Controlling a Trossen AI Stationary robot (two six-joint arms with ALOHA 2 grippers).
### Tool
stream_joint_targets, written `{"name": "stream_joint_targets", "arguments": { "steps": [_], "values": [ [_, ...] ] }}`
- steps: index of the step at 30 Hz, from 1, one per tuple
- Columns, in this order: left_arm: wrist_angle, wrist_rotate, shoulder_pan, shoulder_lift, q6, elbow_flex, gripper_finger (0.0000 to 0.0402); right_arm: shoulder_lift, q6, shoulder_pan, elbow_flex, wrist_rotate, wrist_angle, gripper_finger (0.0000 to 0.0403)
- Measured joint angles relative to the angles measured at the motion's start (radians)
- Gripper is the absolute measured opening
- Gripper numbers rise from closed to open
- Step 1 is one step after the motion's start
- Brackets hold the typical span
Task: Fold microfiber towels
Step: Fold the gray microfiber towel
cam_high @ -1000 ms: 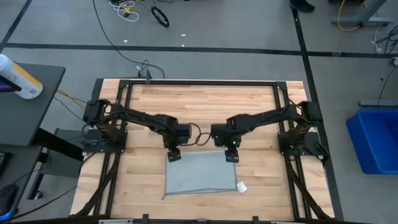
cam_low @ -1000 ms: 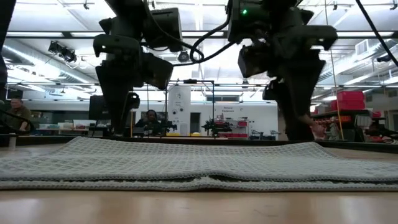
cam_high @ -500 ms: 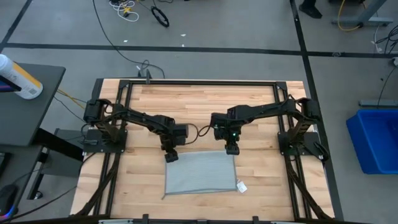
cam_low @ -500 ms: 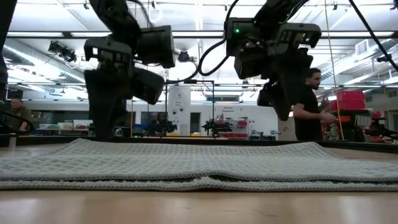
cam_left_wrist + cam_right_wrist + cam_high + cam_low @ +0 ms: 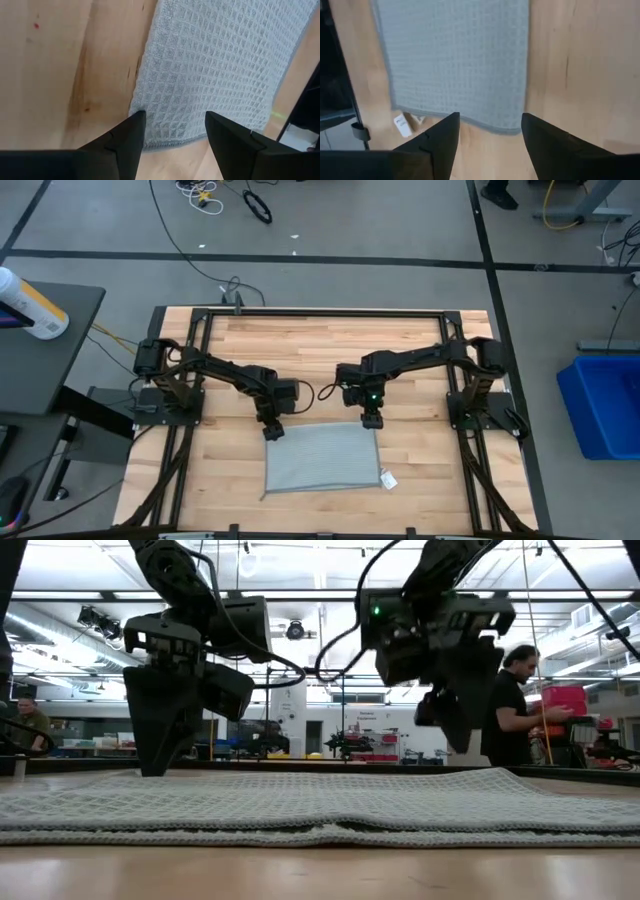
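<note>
**Both arms poised over the towel's far edge**

On the table, the microfiber towel lies flat. Left gripper and right gripper hover released above its far corners. Pre-grasp, I judge; next, descend and pinch both corners.

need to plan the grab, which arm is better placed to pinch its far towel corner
Left, slightly. The left gripper is open, low, straddling the towel corner. The right gripper is open too but hangs higher above its corner.
</note>
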Motion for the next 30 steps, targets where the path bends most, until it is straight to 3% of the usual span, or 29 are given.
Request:
{"name": "stream_joint_targets", "arguments": {
  "steps": [6,14,19,30],
  "values": [
    [0.004,-0.008,0.005,0.000,0.005,-0.001,0.0220,0.049,-0.029,0.000,0.000,-0.006,0.006,0.0208],
    [-0.004,-0.007,0.015,-0.001,-0.002,0.005,0.0220,0.058,-0.048,-0.007,0.000,0.017,0.005,0.0222],
    [-0.035,-0.093,0.023,-0.041,0.015,0.049,0.0220,0.058,-0.051,-0.026,0.000,0.017,0.002,0.0210],
    [-0.080,-0.012,0.089,-0.039,0.109,0.051,0.0220,0.058,-0.053,-0.030,0.000,-0.014,-0.002,0.0219]
  ]
}}
